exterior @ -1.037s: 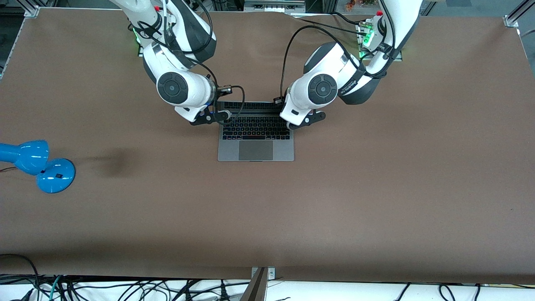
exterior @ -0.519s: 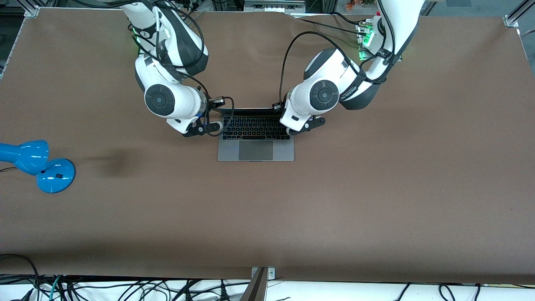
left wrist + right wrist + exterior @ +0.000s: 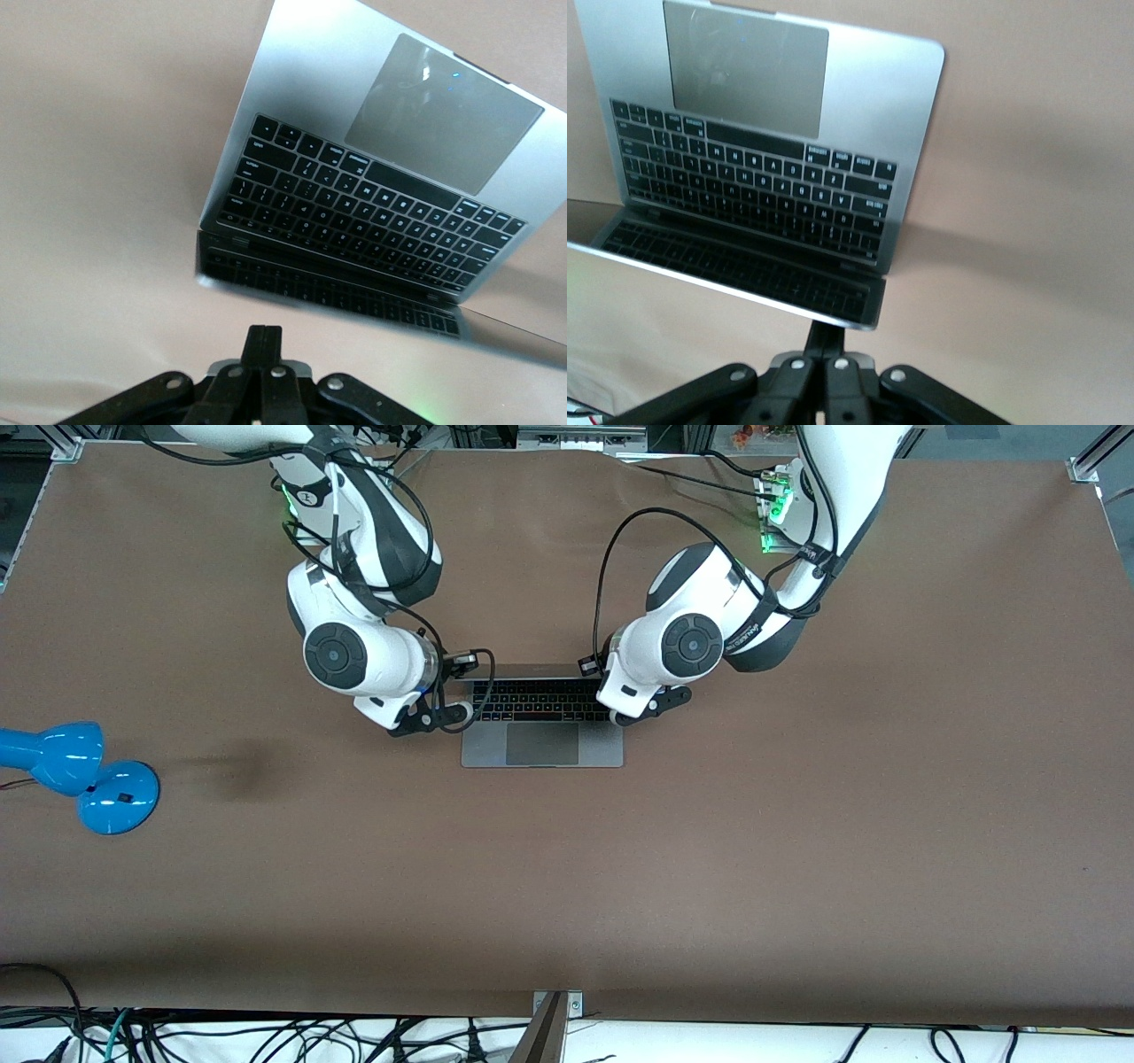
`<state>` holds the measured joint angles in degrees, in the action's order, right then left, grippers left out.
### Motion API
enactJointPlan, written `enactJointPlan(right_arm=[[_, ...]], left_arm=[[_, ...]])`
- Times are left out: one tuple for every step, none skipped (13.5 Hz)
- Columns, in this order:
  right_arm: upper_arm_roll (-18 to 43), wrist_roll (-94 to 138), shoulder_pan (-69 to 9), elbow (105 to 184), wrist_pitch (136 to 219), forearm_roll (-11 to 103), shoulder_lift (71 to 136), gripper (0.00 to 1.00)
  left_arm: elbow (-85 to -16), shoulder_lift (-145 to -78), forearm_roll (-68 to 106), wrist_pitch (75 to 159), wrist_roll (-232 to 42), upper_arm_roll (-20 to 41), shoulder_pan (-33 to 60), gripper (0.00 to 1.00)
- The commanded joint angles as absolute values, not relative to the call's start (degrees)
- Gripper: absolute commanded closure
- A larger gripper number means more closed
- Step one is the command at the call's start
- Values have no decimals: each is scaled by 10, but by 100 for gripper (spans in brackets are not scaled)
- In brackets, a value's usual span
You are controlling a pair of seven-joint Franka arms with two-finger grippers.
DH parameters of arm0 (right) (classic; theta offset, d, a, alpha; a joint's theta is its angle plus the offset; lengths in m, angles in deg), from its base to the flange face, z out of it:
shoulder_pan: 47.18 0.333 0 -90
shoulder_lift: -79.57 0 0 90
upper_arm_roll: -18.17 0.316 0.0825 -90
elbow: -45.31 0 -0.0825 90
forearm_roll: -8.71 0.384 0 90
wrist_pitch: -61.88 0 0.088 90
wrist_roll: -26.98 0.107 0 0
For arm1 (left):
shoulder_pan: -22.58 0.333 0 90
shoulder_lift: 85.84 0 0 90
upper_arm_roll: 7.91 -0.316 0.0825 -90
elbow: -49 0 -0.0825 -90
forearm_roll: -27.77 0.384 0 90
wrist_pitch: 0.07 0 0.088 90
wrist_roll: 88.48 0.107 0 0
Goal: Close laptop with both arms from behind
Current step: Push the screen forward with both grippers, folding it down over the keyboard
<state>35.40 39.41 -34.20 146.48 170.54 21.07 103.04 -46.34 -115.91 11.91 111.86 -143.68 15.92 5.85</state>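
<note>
We look down on a wide brown desk [image 3: 709, 850] with a tangle of cables [image 3: 266, 1036] along the edge nearest the camera and a blue desk lamp [image 3: 80, 775] toward the right arm's end. In the front view the laptop [image 3: 542, 746] sits mid-desk, its lid tipped partway down over the keyboard. The right gripper [image 3: 423, 717] hangs at the laptop's edge on the right arm's side, the left gripper [image 3: 651, 707] at the edge on the left arm's side.

In the left wrist view we see the left gripper's fingers [image 3: 263, 354] pressed together, clenched on nothing, just beside the lid's rim, with keys mirrored in the screen [image 3: 337, 288].

In the right wrist view the right gripper's fingers [image 3: 824, 341] are likewise clenched together, meeting the lid [image 3: 744, 266] at its rim.
</note>
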Motion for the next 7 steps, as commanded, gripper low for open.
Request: enactJointPlan(right_arm=[[350, 381, -342, 1445, 1720, 204, 1052, 100], [350, 381, -343, 1442, 1730, 204, 1059, 100], [350, 380, -343, 1431, 1734, 203, 1071, 100], [350, 376, -342, 1420, 1737, 203, 1081, 100], [350, 376, -342, 1416, 1738, 203, 1087, 100], [350, 376, -342, 1409, 1739, 203, 1090, 100], [350, 376, -342, 1406, 1740, 203, 1095, 100]], left_arm=[[-419, -1191, 161, 1115, -1440, 159, 56, 100], [-410, -1198, 162, 1115, -1441, 159, 56, 100], [-409, -1204, 162, 1115, -1441, 159, 56, 100], [-409, -1206, 162, 1115, -1441, 159, 56, 100], [-408, -1210, 162, 1115, -1440, 158, 56, 100], [-408, -1211, 162, 1115, -1439, 158, 56, 100], [-407, -1215, 162, 1116, -1439, 158, 56, 100]])
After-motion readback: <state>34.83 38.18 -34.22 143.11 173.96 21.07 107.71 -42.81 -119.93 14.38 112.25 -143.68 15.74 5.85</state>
